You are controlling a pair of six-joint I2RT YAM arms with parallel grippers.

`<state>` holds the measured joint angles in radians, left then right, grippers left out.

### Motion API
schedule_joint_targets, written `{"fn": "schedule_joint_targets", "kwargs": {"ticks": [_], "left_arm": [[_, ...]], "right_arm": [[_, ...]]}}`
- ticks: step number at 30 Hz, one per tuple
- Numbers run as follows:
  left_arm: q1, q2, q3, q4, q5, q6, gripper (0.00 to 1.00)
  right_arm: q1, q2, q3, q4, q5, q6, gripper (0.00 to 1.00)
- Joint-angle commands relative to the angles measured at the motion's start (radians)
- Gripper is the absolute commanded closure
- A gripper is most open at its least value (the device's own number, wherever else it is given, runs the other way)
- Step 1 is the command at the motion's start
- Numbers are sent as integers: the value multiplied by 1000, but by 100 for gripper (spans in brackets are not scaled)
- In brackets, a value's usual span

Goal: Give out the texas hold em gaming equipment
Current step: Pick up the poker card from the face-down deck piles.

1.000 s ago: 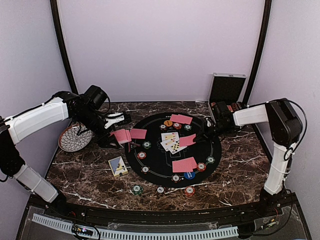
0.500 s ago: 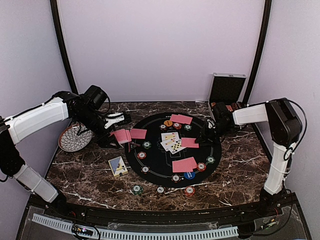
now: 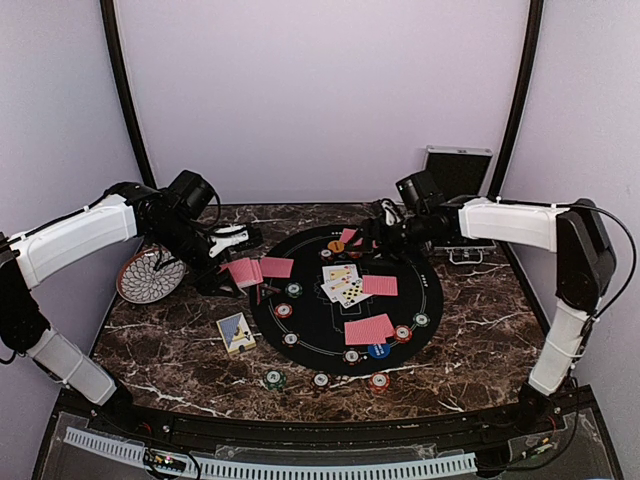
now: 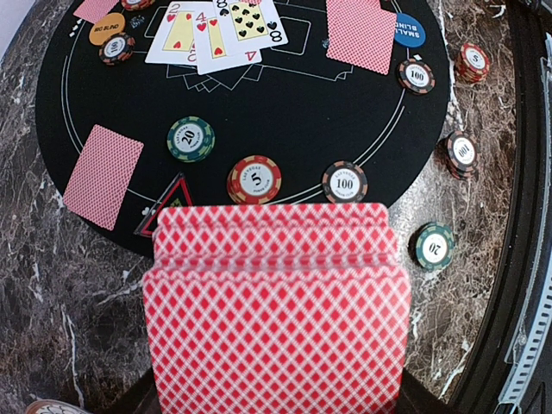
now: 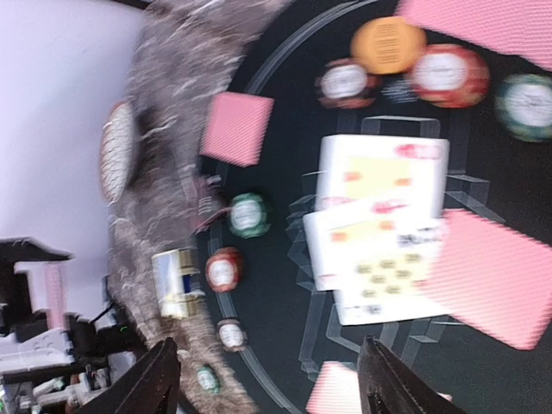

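A fanned deck of red-backed cards (image 4: 276, 310) fills the left wrist view, and my left gripper (image 3: 232, 262) is shut on it at the left rim of the round black mat (image 3: 310, 325). Three face-up cards (image 3: 342, 283) lie at the mat's centre. Single red-backed cards (image 3: 379, 285) lie face down around them. Poker chips such as a red one (image 4: 255, 178) and a green one (image 4: 191, 139) ring the mat. My right gripper (image 3: 375, 238) hovers over the back of the mat. Its jaws (image 5: 274, 379) are open and empty.
A patterned plate (image 3: 150, 275) sits at the left behind my left arm. The silver case (image 3: 455, 180) stands open at the back right. A card box (image 3: 236, 332) lies left of the mat. Three chips (image 3: 321, 380) sit on the marble in front of it.
My right gripper opened and let go of a red-backed card, which now lies right of the face-up cards. The right arm then swung left across the back of the mat. The left arm stayed still.
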<state>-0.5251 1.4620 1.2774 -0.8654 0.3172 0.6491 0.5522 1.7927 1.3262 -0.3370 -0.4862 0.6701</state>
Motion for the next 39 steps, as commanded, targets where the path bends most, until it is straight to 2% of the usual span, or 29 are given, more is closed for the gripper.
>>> {"fn": "schedule_joint_targets", "kwargs": {"ticks": [1,8,15,28,39], "left_arm": [[7,-19,30,7,14,-20,100],[7,-19,26,11,18,-20,100],[7,-20,23,11,24,-17,100],[7,-22,20,14,27,-17,100],[7,-25,20,8,32,-16,100]], "right_arm": [[112,24,67,123,-123,100,25],[251,106,88,421,-237,296,23],[317,202,151,539,-264,379,22],[379,332,255,631,-293,464,22],[403,434,358,608,-310,485,25]]}}
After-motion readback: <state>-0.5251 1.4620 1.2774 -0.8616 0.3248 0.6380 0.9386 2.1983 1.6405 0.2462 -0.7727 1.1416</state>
